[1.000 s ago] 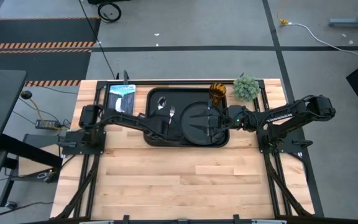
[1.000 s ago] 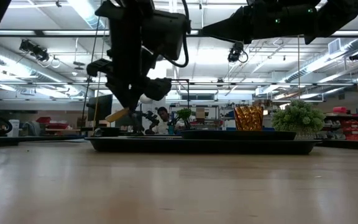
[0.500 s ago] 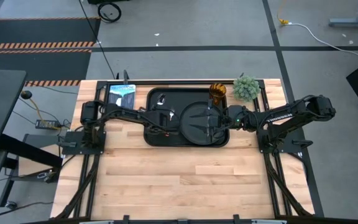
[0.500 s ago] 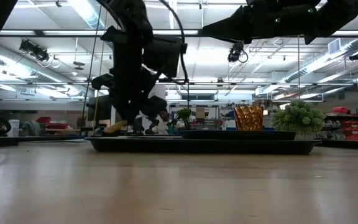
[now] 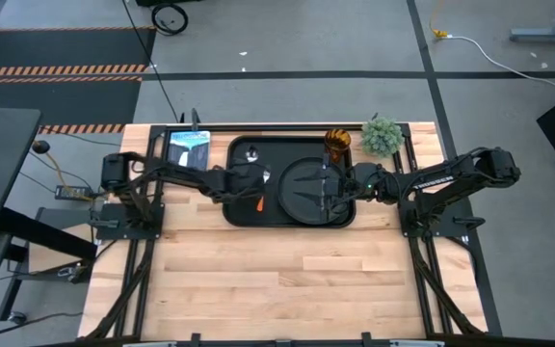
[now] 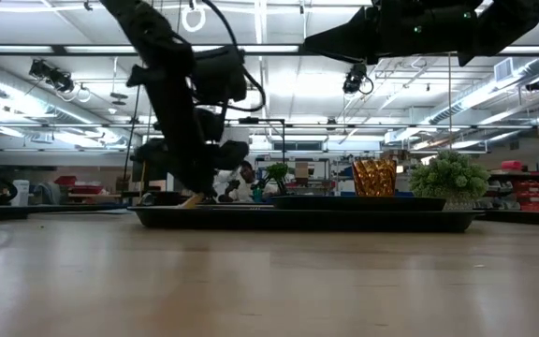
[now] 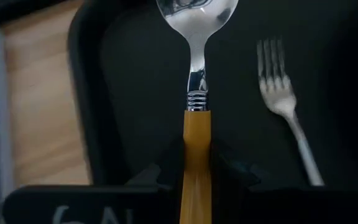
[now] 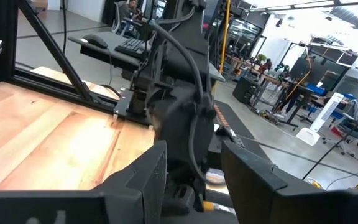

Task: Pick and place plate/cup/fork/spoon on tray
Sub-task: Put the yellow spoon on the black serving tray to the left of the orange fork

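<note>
My left gripper [image 5: 244,176] is shut on the spoon [image 7: 195,74], which has a silver bowl and an orange handle, low over the left part of the black tray [image 5: 239,214]. The fork [image 7: 281,93] lies on the tray floor beside the spoon, its red handle [image 5: 261,202] toward the near rim. The round black plate [image 5: 308,189] lies in the tray's right part. The amber cup [image 5: 337,142] stands at the tray's far right corner. My right gripper [image 8: 191,180] is open and empty above the plate's right side. My left gripper pinches the spoon's orange handle [image 7: 196,146] between its two fingers, which lie on its two sides. The spoon points straight out ahead of the fingers, bowl [image 7: 196,14] up and toward the tray's far rim. The gripper slants down from the table's left. Whether the spoon rests on the tray I cannot tell.
A small green plant [image 5: 382,136] stands at the table's far right, next to the cup. A blue-and-white flat object [image 5: 189,149] lies left of the tray. Bare wooden table [image 5: 287,270] stretches from the tray to the near edge.
My left gripper has gone down toward the tray floor and a little toward the tray's far rim, still shut on the spoon. The spoon's handle end has dropped from well above the tray rim to about its height. The fork's red handle has come into sight.
</note>
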`<move>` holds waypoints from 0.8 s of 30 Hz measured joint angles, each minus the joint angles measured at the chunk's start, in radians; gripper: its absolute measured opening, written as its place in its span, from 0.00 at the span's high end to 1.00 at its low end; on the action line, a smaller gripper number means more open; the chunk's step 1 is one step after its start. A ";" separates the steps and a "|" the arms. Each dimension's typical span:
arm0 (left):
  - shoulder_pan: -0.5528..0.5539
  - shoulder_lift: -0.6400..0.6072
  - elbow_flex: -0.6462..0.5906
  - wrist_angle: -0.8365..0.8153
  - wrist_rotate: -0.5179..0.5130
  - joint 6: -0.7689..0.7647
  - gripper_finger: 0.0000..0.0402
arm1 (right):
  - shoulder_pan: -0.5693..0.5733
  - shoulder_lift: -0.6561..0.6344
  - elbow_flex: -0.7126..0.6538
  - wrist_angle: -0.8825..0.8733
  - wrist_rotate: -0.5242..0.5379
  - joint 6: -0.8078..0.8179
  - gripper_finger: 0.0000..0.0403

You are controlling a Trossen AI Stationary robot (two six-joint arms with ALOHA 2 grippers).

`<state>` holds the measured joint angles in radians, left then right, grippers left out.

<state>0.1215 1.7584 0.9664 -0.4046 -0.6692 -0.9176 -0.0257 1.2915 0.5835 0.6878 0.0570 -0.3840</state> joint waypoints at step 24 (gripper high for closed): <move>-0.015 -0.054 -0.056 0.091 0.074 -0.063 0.83 | 0.001 0.000 0.000 0.019 -0.004 -0.001 0.60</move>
<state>0.1066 1.7042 0.9108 -0.3134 -0.5953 -0.9804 -0.0250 1.2915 0.5835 0.7067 0.0532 -0.3852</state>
